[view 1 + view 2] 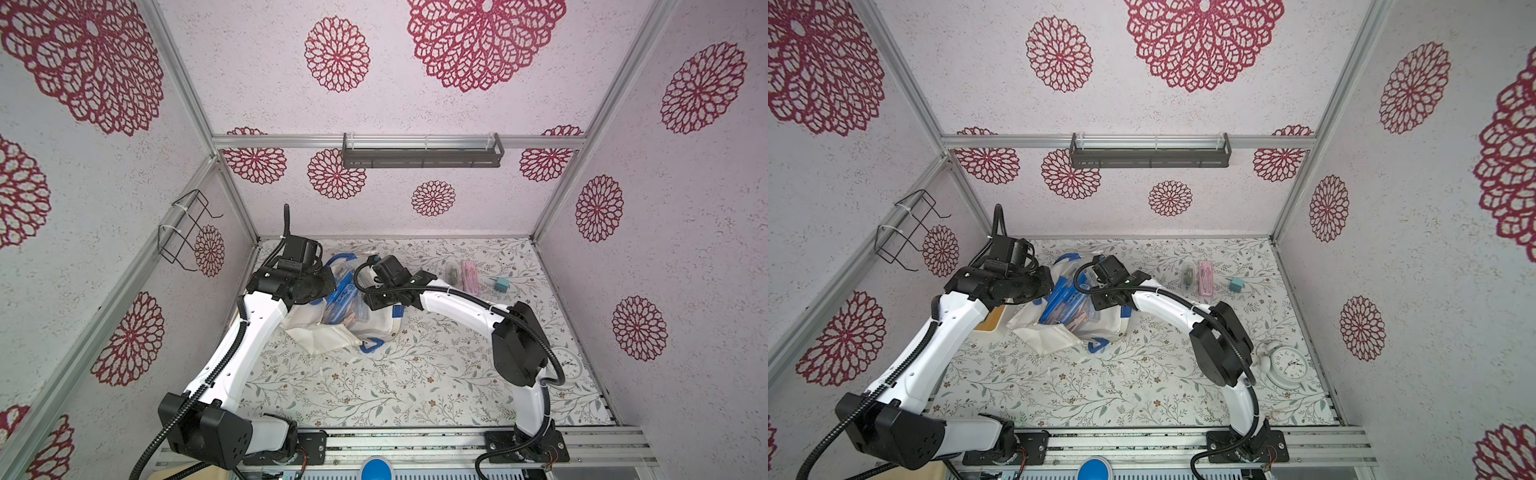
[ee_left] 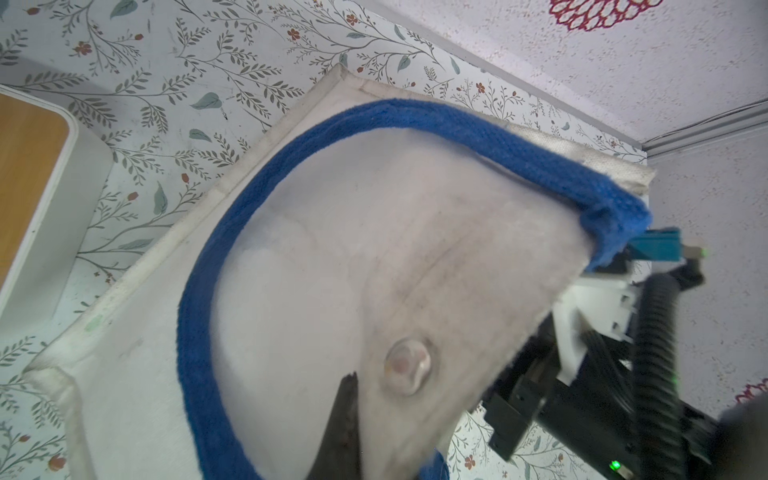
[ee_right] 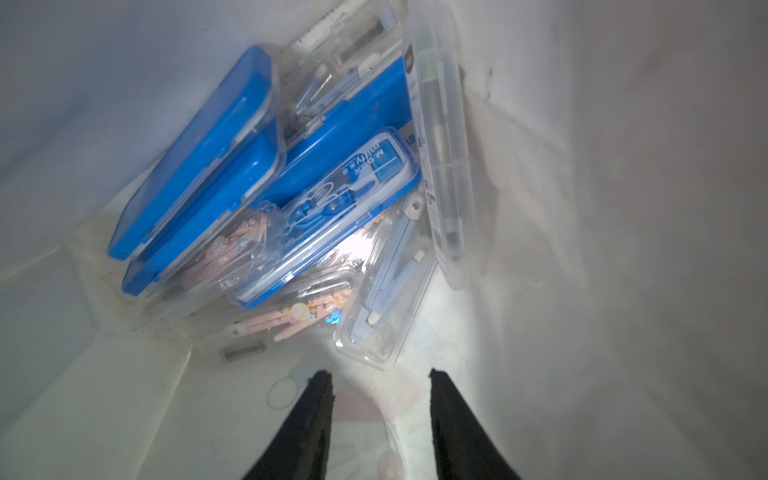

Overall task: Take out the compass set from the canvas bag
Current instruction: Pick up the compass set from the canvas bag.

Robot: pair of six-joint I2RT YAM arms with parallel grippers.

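canvas bag (image 1: 332, 336) lies slumped on the floral surface (image 1: 415, 374), back-left area, between the two arm ends. left hand (image 2: 357, 386) is clenched on the bag's off-white cloth beside a round snap. only one finger (image 2: 345, 415) shows, the other is hidden behind the fabric. blue strap handle (image 2: 199, 291) loops across the held panel. right hand (image 3: 378, 374) is inside the bag, released, fingers apart with nothing between them. just ahead of its tips, not touching: clear case with a pale blue compass (image 3: 386, 286). past that, piled at the bag's bottom: blue-rimmed case with a printed label (image 3: 332, 216), blue-lidded case (image 3: 195, 153), clear cases with pink parts (image 3: 291, 316), and a clear case on edge (image 3: 446, 166) against the bag wall. out on the surface, well apart from the bag: grey-green case (image 1: 451, 272), pink case (image 1: 469, 276), teal box (image 1: 501, 286). white alarm clock (image 1: 1287, 365) sits near the right arm. wood-topped white box (image 2: 37, 187) sits beside the bag.
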